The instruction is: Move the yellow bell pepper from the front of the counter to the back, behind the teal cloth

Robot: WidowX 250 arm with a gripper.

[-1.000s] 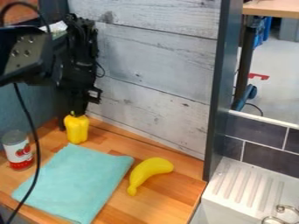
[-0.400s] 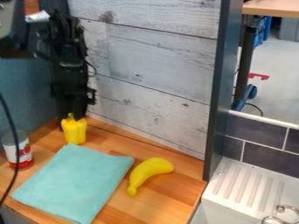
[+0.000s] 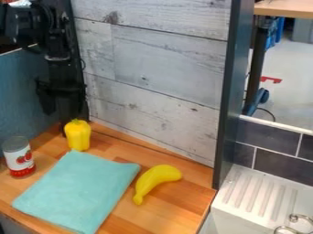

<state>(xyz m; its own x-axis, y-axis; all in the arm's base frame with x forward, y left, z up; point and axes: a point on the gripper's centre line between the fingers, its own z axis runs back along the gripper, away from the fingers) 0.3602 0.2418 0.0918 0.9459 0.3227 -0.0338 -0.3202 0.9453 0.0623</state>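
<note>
Jaws parted and holding nothing, a black gripper [image 3: 59, 108] hangs above a yellow pepper [image 3: 78, 135], upright at its five o'clock on a wooden counter [image 3: 174, 211]. From the pepper, a teal cloth [image 3: 79, 189] lies at six, a banana [image 3: 156, 181] at four; a can [image 3: 19, 157] stands at eight.

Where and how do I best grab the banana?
Probably across the middle of the banana, from straight above, end effector closing on its two long sides: it lies on the wooden counter, elongated and curved, and its narrow near tip would likely give less hold.
</note>
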